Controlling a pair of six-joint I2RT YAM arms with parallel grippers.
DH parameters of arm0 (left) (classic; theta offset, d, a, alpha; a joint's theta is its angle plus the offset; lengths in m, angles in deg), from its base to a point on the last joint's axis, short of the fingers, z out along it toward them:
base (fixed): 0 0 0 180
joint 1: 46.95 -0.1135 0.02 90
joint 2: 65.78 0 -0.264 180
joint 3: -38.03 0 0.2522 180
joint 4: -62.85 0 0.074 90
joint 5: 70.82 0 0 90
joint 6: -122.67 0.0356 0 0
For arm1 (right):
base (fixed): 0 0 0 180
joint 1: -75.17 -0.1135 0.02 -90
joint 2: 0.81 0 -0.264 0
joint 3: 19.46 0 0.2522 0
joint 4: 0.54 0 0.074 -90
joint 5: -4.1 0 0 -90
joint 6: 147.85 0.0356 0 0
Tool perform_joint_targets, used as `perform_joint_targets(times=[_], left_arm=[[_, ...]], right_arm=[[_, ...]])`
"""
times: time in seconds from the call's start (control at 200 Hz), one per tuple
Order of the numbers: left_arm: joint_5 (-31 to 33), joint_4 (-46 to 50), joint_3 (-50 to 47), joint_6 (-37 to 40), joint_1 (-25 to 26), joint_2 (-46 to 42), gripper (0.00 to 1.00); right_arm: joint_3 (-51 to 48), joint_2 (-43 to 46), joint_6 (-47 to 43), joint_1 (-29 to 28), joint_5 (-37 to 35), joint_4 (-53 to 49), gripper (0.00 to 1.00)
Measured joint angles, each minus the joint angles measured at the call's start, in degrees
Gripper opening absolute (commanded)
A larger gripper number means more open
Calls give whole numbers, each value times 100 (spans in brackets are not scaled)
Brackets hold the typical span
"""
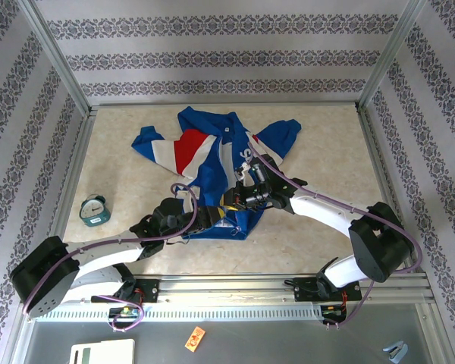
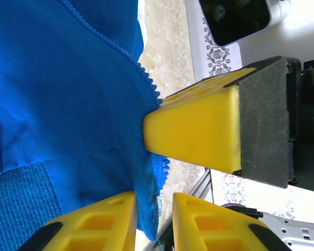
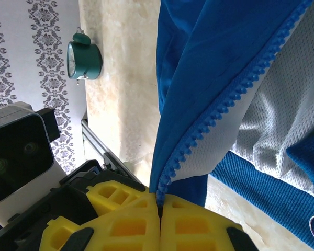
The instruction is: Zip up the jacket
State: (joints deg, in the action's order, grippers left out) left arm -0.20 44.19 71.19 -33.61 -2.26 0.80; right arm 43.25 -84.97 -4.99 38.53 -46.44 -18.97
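Yellow fingers of the right claw point(image 3: 158, 201) are clamped shut on the zipper edge of the jacket point(image 1: 211, 171), and the left claw point(image 2: 153, 201) is closing on its front edge. Both arms are stretched inward over the jacket, which is spread mid-worktop point(image 1: 318, 152).

Left arm point(image 1: 98, 254) stretched low from the table's point(image 1: 326, 144) near-left corner, right arm point(image 1: 326, 212) bent sharply at the elbow by the near-right corner, wrists meeting mid-table. Left gripper point(image 2: 154, 222) was closing, its fingers point(image 2: 94, 227) not yet pinching the jacket point(image 1: 208, 171) between them. Right gripper point(image 3: 159, 219) sat just beside it, pads point(image 3: 199, 225) pressed tight on the same jacket.
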Motion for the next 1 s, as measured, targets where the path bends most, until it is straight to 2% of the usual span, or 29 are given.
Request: perform_joint_targets(times=[0.115, 0.195, 0.33, 0.415, 0.665, 0.859, 0.999], left_arm=[[22, -90, -46, -46, 0, 48, 0], [37, -160, -96, -57, 0, 48, 0], [61, -232, -190, -61, -2, 13, 0], [87, -227, -280, -61, -7, -90, 0], [256, 44, -461, -39, -96, -669, 0], [299, 291, -463, 0, -175, -776, 0], [293, 319, -463, 2, -188, -671, 0]], right_arm=[[-2, 0, -2, 0, 0, 7, 0], [-4, 0, -4, 0, -2, 0, 0], [-7, 0, -57, 17, 2, -68, 26], [-35, 26, -149, 131, 52, -131, 33], [-647, 761, -570, 713, 17, -522, 33], [-1246, 874, -855, 721, -166, -789, 32], [-1318, 833, -1036, 636, -437, -1003, 33]])
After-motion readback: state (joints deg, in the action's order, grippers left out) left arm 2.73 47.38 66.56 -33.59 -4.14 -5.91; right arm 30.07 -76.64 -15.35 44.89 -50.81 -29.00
